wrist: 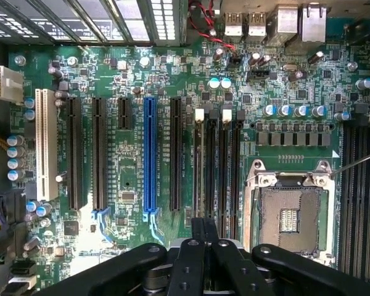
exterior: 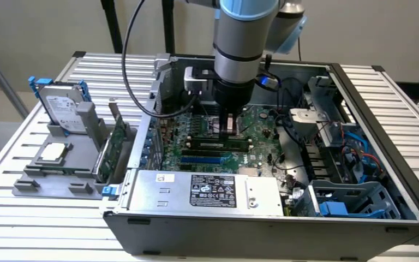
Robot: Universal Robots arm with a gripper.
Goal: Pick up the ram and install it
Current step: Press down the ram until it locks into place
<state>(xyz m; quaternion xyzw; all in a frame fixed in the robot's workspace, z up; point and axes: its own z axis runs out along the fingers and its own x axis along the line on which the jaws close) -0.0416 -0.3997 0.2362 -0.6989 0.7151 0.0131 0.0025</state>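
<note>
Exterior view, left to right. The hard drive (exterior: 64,109) and the expansion card (exterior: 115,144) are being kept upright in the grey holder (exterior: 46,183) outside the case (exterior: 268,229).

The gripper (exterior: 229,126) is being held low over the motherboard (wrist: 129,185), fingers drawn narrow. Whether anything is being pinched cannot be told.

A green strip just beside the tip, lying along the memory slots (wrist: 217,166), is being taken as the ram (exterior: 220,144). Full seating cannot be judged.

Risks, as judged:
- Pressure applied off the slot line is being flagged as a cause of tilting or one-ended seating.
- The open CPU socket (wrist: 290,216) is being exposed just beside the slots, so drift toward it could damage the contacts.
</note>
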